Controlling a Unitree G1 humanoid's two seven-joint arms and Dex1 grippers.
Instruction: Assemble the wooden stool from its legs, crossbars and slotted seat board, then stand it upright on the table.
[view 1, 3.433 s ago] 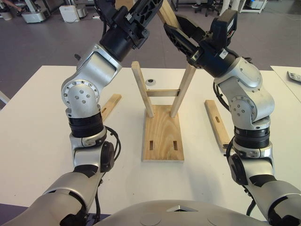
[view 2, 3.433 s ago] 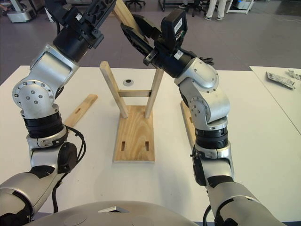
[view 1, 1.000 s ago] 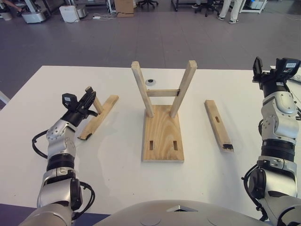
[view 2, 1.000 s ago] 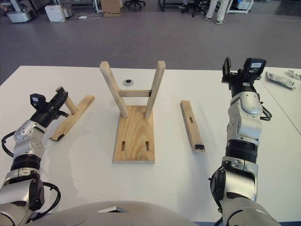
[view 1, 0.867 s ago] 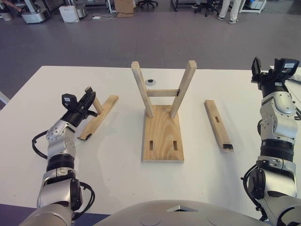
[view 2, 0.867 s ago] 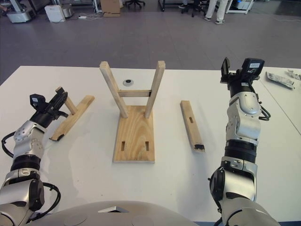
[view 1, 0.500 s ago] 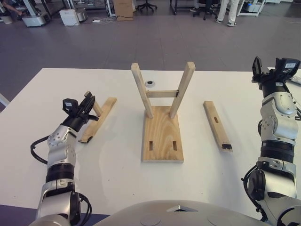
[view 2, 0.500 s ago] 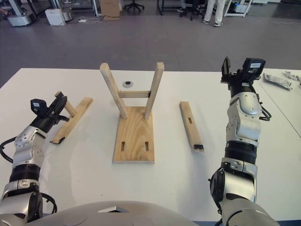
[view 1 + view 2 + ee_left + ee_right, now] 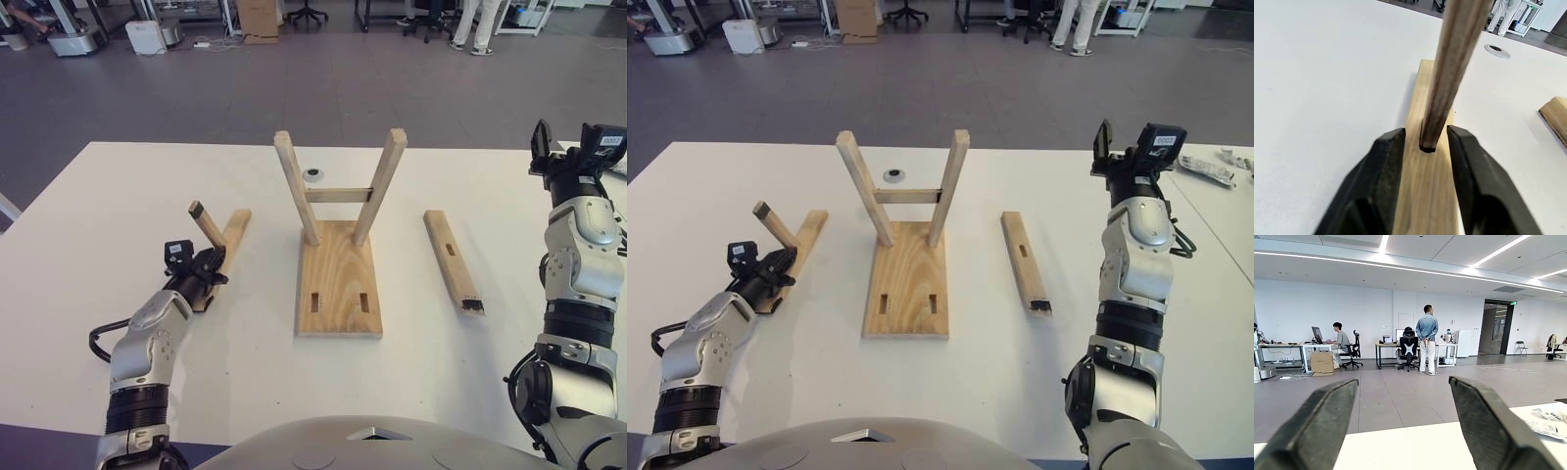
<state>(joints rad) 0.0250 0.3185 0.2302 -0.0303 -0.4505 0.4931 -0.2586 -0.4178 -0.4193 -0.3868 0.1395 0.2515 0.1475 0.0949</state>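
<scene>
**Tools.** The left tool point(image 9: 1425, 142) sits low at the near left of the tabletop point(image 9: 411, 392). Its fingers are narrowly parted either side of a crossbar point(image 9: 1454, 58); slim gaps show, so it is not clamped. The right tool point(image 9: 1403, 382) is raised at the far right, fingers wide, holding nothing.

**Done.**
- The board point(image 9: 339, 264) lies flat at centre.
- Two far legs point(image 9: 297, 191) stand in its far slots, joined by a second crossbar point(image 9: 339, 194).
- The first crossbar stands tilted in the slot of the left leg point(image 9: 233, 225), which lies flat, well left of the board.

**Left, by judgement about half.**
- The right leg point(image 9: 453, 259) lies loose right of the board, its slot unfilled.
- The near slots point(image 9: 314, 303) are vacant.
- The two loose legs need joining and seating.
- The stool then needs turning upright.

**Surroundings.** The tabletop is white, with a round grommet point(image 9: 313, 173) beyond the board. Behind it are a grey floor point(image 9: 323, 69), desks and office chairs.
</scene>
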